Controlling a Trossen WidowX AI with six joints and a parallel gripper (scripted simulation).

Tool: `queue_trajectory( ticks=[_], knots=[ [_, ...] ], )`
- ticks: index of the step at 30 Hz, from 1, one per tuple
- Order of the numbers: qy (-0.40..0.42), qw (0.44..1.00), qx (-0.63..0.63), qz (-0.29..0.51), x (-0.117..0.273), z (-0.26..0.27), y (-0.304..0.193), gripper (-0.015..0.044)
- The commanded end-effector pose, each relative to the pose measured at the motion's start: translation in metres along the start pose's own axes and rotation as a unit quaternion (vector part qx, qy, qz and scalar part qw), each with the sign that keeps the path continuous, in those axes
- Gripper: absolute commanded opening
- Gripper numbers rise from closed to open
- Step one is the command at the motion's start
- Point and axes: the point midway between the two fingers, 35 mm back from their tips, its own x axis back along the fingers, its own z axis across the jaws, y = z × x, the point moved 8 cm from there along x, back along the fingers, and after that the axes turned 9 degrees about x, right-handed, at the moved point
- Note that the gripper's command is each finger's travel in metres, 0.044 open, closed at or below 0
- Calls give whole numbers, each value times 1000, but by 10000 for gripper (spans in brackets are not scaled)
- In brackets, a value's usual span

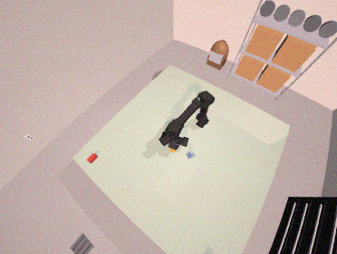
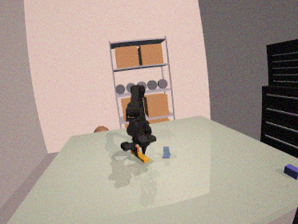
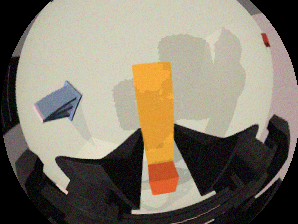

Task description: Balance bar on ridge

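The orange bar (image 1: 172, 150) (image 2: 142, 157) (image 3: 156, 100) has a red-orange block at one end, the end nearer the wrist camera. My gripper (image 2: 138, 149) (image 3: 159, 132) is shut on the bar, with its black fingers on both long sides near the red-orange end. The arm hides much of the bar in the top view. Whether the bar touches the table is hard to tell. The ridge, a small blue wedge-like piece (image 1: 190, 155) (image 2: 167, 153) (image 3: 57, 101), stands on the table to one side of the bar, apart from it and from the fingers.
A red block (image 1: 92, 158) (image 3: 266, 39) lies near a far corner of the pale green table (image 1: 213, 195) (image 2: 172, 188). A dark blue block (image 2: 291, 171) lies by the right edge in the exterior view. Shelving (image 2: 112, 76) and a black cabinet (image 2: 276, 116) stand beyond the table.
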Motion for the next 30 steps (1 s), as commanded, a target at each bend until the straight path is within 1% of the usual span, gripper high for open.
queue_trajectory(
  ticks=[1,30],
  knots=[
    [-5,1000,1,-4,14,-2,2,0],
    [-7,1000,3,-3,88,2,-2,0]
  ],
)
